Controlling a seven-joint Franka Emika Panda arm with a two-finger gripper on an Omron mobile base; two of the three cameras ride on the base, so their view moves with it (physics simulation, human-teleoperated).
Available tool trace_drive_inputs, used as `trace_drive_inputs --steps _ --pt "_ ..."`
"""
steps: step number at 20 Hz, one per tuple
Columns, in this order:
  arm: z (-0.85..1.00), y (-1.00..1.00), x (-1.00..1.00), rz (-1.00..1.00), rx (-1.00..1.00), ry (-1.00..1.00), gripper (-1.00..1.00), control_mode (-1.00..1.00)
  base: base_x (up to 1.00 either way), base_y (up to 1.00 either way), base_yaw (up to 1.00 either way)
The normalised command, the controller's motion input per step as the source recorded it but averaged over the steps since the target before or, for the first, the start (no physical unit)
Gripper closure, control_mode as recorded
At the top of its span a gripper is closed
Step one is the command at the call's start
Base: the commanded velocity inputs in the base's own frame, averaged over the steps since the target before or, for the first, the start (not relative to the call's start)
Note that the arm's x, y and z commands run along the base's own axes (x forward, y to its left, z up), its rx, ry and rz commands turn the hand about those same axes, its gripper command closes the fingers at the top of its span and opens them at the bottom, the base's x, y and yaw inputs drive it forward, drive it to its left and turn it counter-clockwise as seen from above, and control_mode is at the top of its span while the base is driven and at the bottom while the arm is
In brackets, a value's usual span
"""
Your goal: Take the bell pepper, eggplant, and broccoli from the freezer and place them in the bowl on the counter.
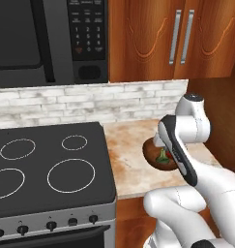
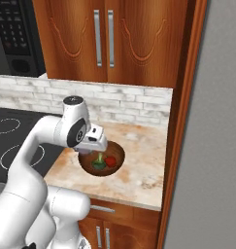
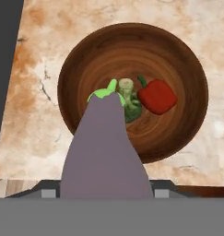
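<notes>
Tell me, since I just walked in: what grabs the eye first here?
The purple eggplant, held in the gripper directly above the wooden bowl on the marbled counter. Inside the bowl lie the red bell pepper and the green broccoli, side by side.

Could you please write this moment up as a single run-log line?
gripper: shut on eggplant, above bowl | in bowl: bell pepper, broccoli | bowl on counter | eggplant not yet released
</notes>
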Motion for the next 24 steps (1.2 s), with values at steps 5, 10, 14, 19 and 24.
trace_drive_inputs --steps 5,10,14,19,24 --pt "-0.23 0.00 0.62 0.00 0.00 0.03 1.00 -1.00 0.00 0.00 0.00" --pt "-0.34 0.00 0.21 0.00 0.00 0.05 1.00 -1.00 0.00 0.00 0.00" --pt "-0.34 0.00 0.16 0.00 0.00 0.05 1.00 -1.00 0.00 0.00 0.00" --pt "-0.28 0.00 0.17 0.00 0.00 0.04 1.00 -1.00 0.00 0.00 0.00" --pt "-0.11 0.05 0.14 0.00 0.00 0.00 1.00 -1.00 0.00 0.00 0.00"
